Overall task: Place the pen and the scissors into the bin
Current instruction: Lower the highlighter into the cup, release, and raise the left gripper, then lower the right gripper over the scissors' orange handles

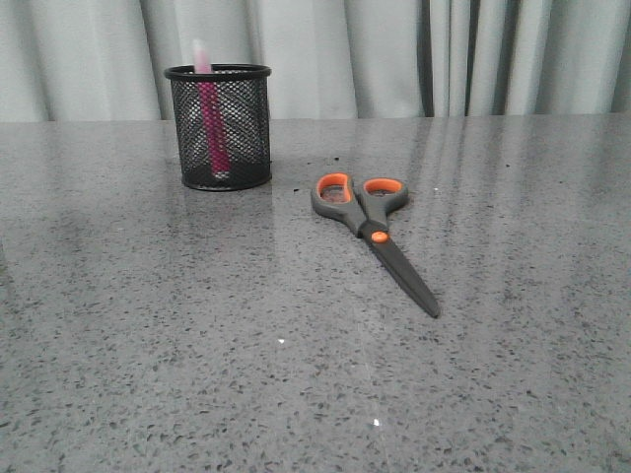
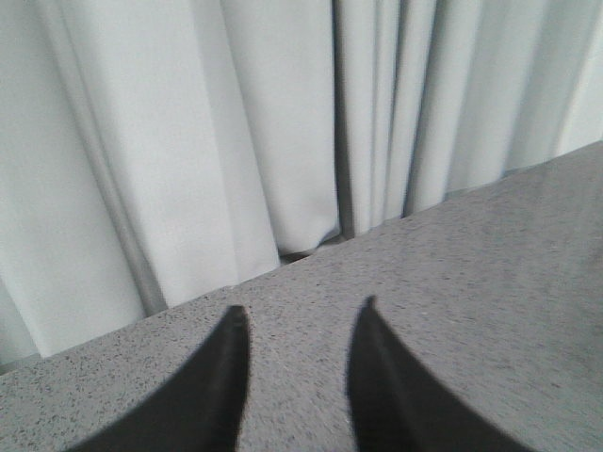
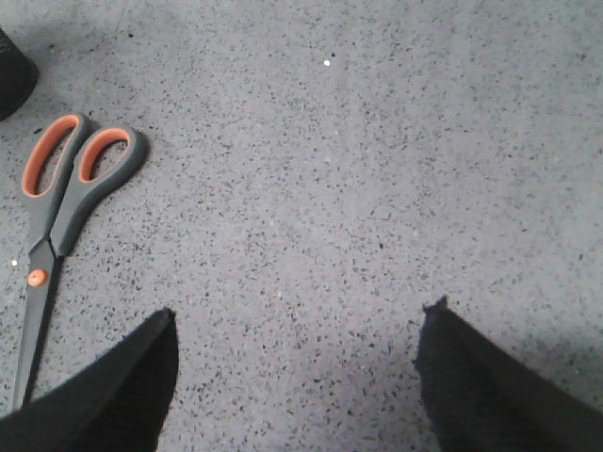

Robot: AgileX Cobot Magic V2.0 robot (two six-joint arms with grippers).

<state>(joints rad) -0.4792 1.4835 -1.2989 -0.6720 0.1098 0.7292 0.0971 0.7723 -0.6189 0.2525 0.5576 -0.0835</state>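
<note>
Already the pen [image 1: 210, 116] stands inside the bin [image 1: 219, 127], upper left of the front view; the scissors [image 1: 372, 231] lie closed on the counter [image 1: 148, 345] at centre; left gripper [image 2: 300, 325] and right gripper [image 3: 300, 325] both spread apart, empty.

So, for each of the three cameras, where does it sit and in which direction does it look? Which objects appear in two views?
Front view: looks forward over the table toward the curtain; shows the bin holding the pen and the scissors; no robot parts.
Left wrist view: faces the table edge and curtain; open left gripper.
Right wrist view: looks down at the table; open right gripper.
Shared: the scissors and the bin's edge appear in front and right wrist views.
</note>
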